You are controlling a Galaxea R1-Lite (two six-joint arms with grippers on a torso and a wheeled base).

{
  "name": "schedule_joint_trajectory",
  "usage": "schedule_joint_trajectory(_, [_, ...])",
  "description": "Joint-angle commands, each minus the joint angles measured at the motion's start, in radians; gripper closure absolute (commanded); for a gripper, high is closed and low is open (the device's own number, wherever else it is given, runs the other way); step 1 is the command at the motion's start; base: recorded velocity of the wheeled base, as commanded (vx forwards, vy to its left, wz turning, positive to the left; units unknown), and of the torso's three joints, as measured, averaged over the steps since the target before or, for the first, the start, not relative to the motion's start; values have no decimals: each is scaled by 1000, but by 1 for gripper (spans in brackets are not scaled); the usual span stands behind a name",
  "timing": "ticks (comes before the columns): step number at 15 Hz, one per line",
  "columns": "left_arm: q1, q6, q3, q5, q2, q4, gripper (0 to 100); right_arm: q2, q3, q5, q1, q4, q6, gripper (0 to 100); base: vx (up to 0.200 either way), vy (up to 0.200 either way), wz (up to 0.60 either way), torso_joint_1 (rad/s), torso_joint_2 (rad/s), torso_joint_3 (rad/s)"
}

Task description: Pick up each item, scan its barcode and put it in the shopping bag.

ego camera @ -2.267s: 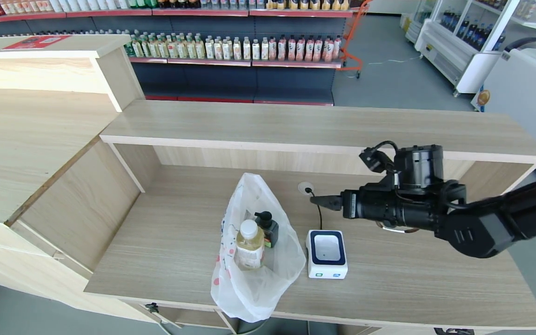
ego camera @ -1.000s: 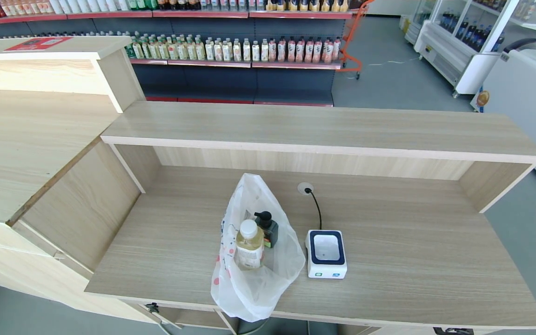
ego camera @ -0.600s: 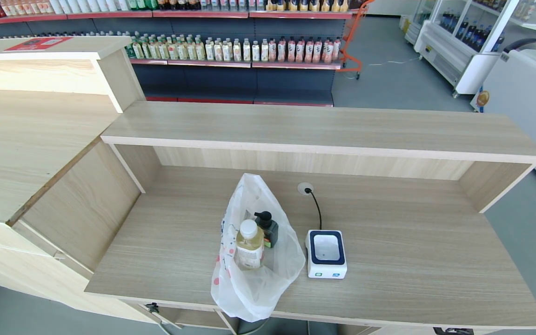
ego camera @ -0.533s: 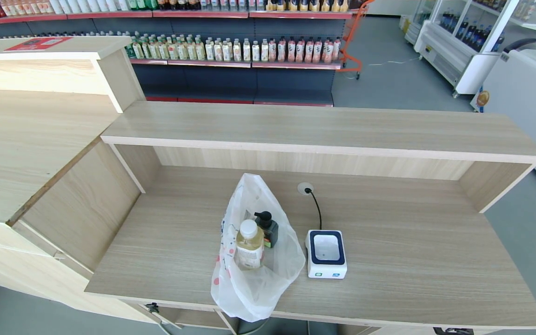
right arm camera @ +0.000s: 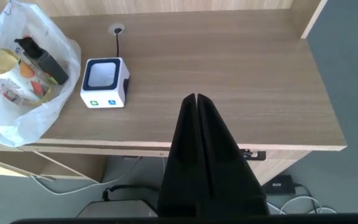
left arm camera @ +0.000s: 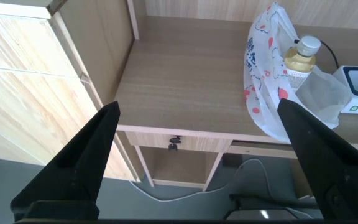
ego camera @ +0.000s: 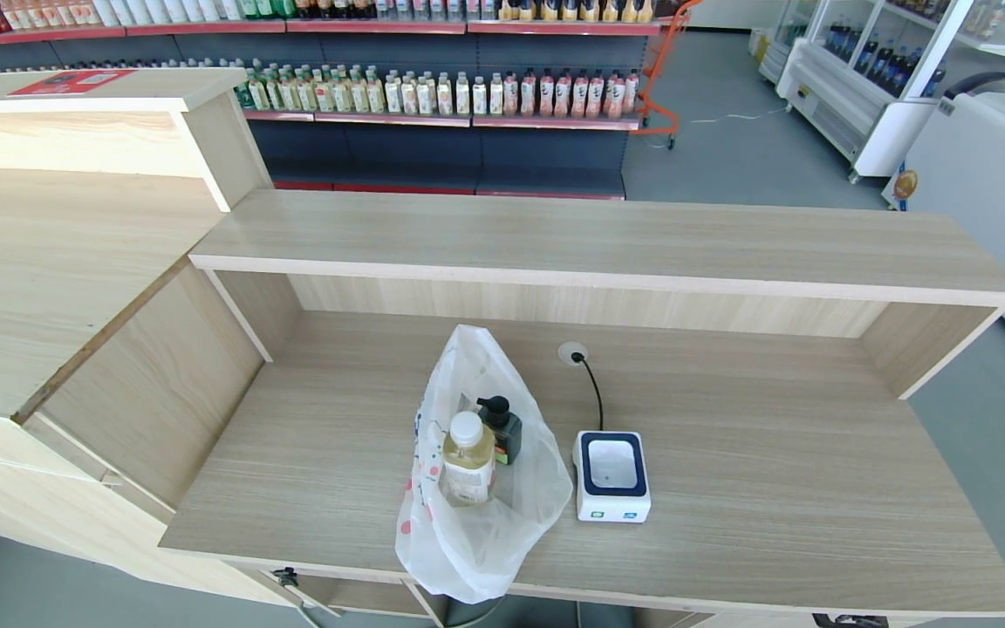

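A white plastic shopping bag [ego camera: 478, 488] stands at the front middle of the wooden counter [ego camera: 773, 488]. Inside it are a yellow drink bottle [ego camera: 468, 458] with a white cap and a dark pump bottle [ego camera: 502, 427]. Right of the bag sits the white and blue barcode scanner [ego camera: 611, 475], its black cable running to a hole at the back. My left gripper [left arm camera: 197, 134] hangs open out past the counter's front edge, well above it, left of the bag [left arm camera: 269, 68]. My right gripper [right arm camera: 196, 102] is shut with nothing in it, off the front edge, right of the scanner [right arm camera: 104, 82].
A raised wooden ledge [ego camera: 607, 240] runs along the back of the counter, and a taller side unit [ego camera: 58, 262] with drawers closes the left. Store shelves [ego camera: 441, 92] with several bottles and fridges [ego camera: 869, 78] stand beyond. The counter's right half is bare wood.
The right arm, which stretched over the counter above the scanner 2.3 s ago, has drawn back out of the head view. Bag, bottles and scanner have not moved.
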Motion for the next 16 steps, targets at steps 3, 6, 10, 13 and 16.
schedule_joint_trajectory(3, [0,2,0,-1,0,0,0,5,0,0,2,1,0,100,200,-200,0,4,1,1])
schedule_joint_trajectory(6, [0,-1,0,-1,0,0,0,5,0,0,0,1,0,100,133,-133,0,-2,-2,0])
schedule_joint_trajectory(10, [0,-3,0,-1,0,0,0,5,0,0,0,1,0,100,0,0,0,0,0,0])
schedule_joint_trajectory(13, [0,-1,0,-1,0,0,0,5,0,0,0,1,0,100,0,0,0,0,0,0])
schedule_joint_trajectory(16, [0,-3,0,-1,0,0,0,5,0,0,2,1,0,100,0,0,0,0,0,0])
